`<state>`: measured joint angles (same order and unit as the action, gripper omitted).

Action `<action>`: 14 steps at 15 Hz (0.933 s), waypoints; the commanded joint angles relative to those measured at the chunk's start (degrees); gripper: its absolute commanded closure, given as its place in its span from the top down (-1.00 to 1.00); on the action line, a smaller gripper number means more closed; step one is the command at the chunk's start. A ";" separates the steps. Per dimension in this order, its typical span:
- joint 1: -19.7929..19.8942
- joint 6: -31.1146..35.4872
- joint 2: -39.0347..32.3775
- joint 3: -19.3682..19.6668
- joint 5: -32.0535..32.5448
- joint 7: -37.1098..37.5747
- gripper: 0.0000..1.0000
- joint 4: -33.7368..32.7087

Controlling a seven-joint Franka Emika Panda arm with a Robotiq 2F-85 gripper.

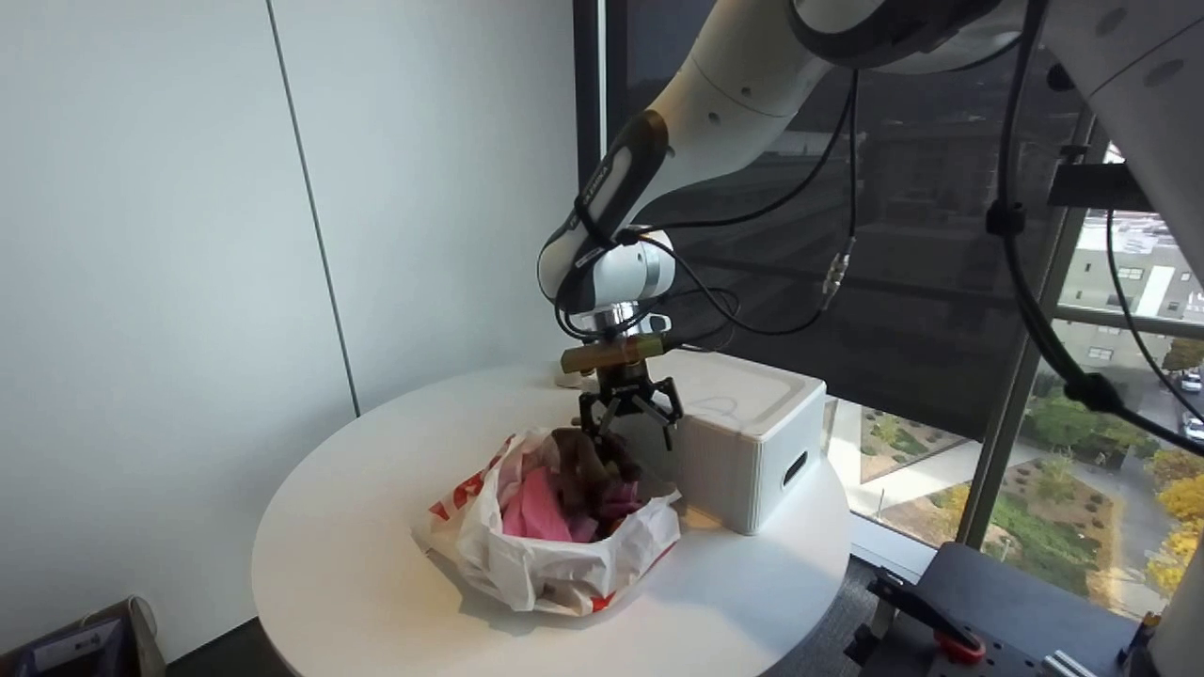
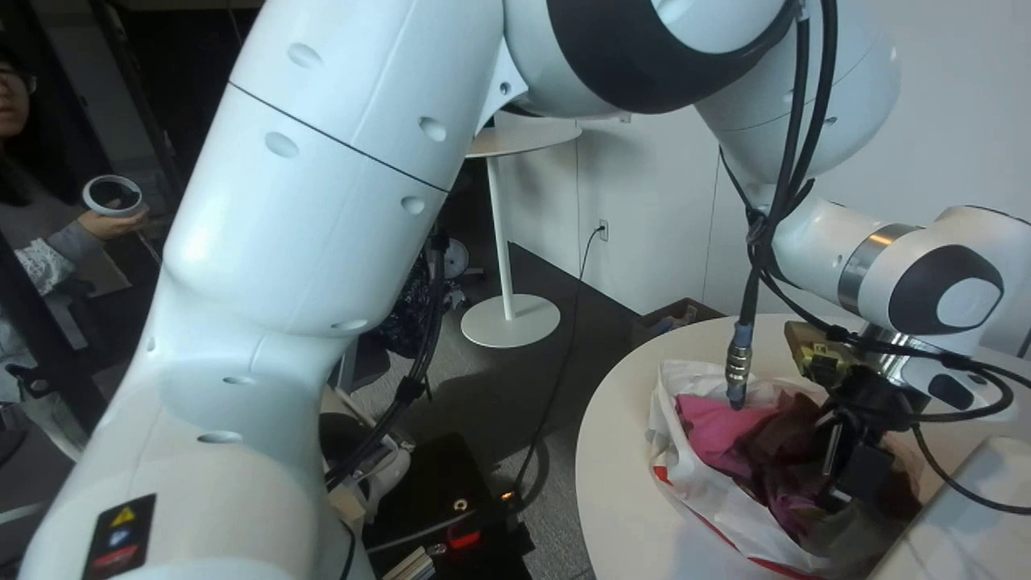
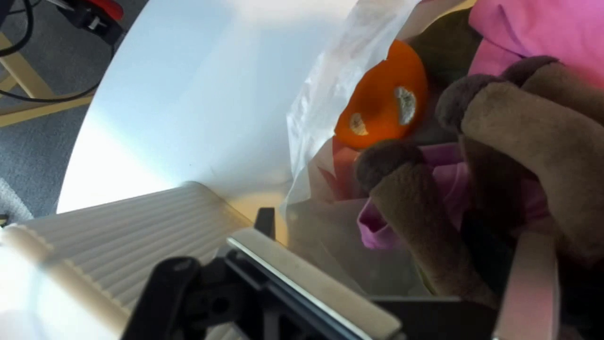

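- The gripper (image 1: pixel 632 439) is released, its jaws spread wide, above the side of the bag (image 1: pixel 574 569) nearest the box (image 1: pixel 715 470).
- In the wrist view its pads (image 3: pixel 316 281) stand well apart, with a limb of the toy (image 3: pixel 524 123) showing between them; whether the farther pad brushes the toy is hard to tell in that dark corner.
- The toy, brown and plush with darker limb tips, lies in the bag's open mouth.
- Pink cloth (image 1: pixel 536 508) lies beside the toy, and purple cloth (image 3: pixel 448 184) shows under its limbs.
- An orange thing (image 3: pixel 377 97) with two pale patches sits against the bag's wall.
- The bag, white with red marks, rests on the round white table (image 1: pixel 348 527).
- The box, white and ribbed, stands on the table just beside the bag.
- In an exterior view, a person (image 2: pixel 32 201) holds a ringed controller (image 2: pixel 113 213).
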<state>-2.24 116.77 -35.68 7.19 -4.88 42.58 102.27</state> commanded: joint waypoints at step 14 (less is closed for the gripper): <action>1.94 -13.28 14.79 -1.68 -0.92 -11.13 1.00 6.63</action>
<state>1.21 101.74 -26.84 6.12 -5.73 32.61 104.20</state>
